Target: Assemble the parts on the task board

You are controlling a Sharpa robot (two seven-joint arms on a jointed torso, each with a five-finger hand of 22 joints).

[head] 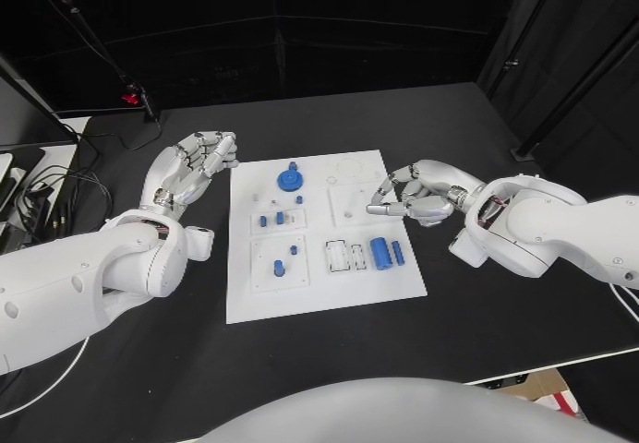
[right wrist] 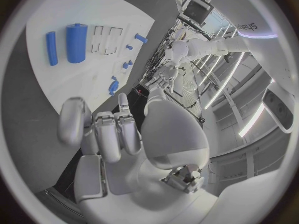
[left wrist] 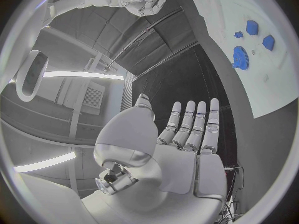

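The white task board (head: 326, 277) lies in the middle of the table. On it are a blue gear (head: 289, 179), small blue pieces (head: 280, 220), a blue peg (head: 279, 269) and two blue cylinders (head: 388, 253) side by side. My left hand (head: 199, 161) hovers beside the board's far left edge, fingers straight, holding nothing. My right hand (head: 413, 196) sits over the board's far right edge with its fingers curled in and nothing visible in them. The right wrist view shows the right hand (right wrist: 109, 134), the thick cylinder (right wrist: 76, 42) and the gear (right wrist: 113, 87). The left wrist view shows the left hand (left wrist: 187, 134) and the gear (left wrist: 239, 57).
Empty outlined slots (head: 346, 255) lie just left of the cylinders. Cables (head: 54, 189) run over the table's left side. A black pole (head: 560, 101) slants up at the far right. Bare black table surrounds the board, wide on the near side.
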